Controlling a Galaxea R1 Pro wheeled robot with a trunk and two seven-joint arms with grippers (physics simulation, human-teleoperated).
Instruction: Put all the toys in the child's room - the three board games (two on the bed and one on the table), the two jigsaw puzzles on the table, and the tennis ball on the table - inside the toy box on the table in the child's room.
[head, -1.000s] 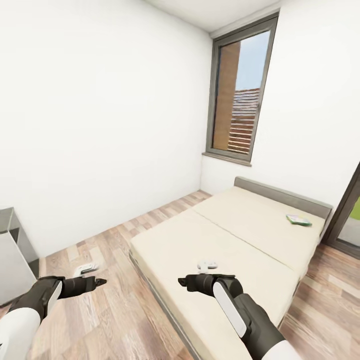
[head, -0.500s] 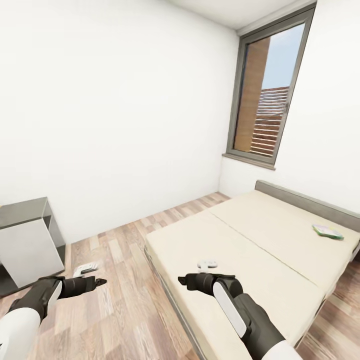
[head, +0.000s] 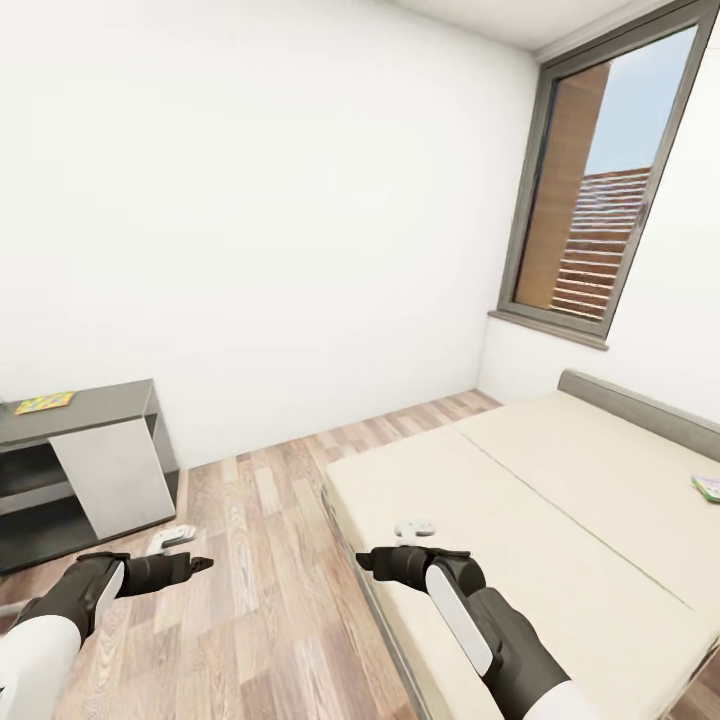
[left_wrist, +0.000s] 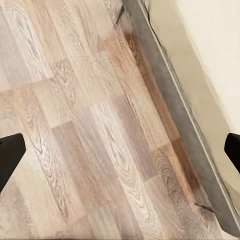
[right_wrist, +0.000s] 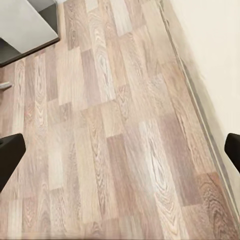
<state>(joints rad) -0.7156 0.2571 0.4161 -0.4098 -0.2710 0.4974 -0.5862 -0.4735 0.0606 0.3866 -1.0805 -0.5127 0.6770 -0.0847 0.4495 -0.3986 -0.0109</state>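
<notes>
We face a corner of the child's room, with a wood-plank floor (head: 270, 560) running between a grey bench (head: 85, 410) at the left wall and a cream bed (head: 560, 520) at the right. A flat, colourful jigsaw puzzle (head: 43, 403) lies on the bench top near its left end. On the bed, at the far right edge of the head view, the corner of a green board game (head: 708, 487) pokes into sight. The small white shape seen against the bed near its left edge is part of our own right arm, and the other small white and grey shape (head: 171, 538), seen against the floor just in front of the bench, is part of our left arm.

Our left pincer (head: 196, 566) hangs low over the floor, and our right pincer (head: 368, 562) is held over the bed's left edge. In both wrist views the dark fingertips (left_wrist: 10, 160) (right_wrist: 10, 155) sit at opposite borders, so both pincers are spread wide with nothing between them.

A tall window (head: 605, 190) stands beyond the bed.
</notes>
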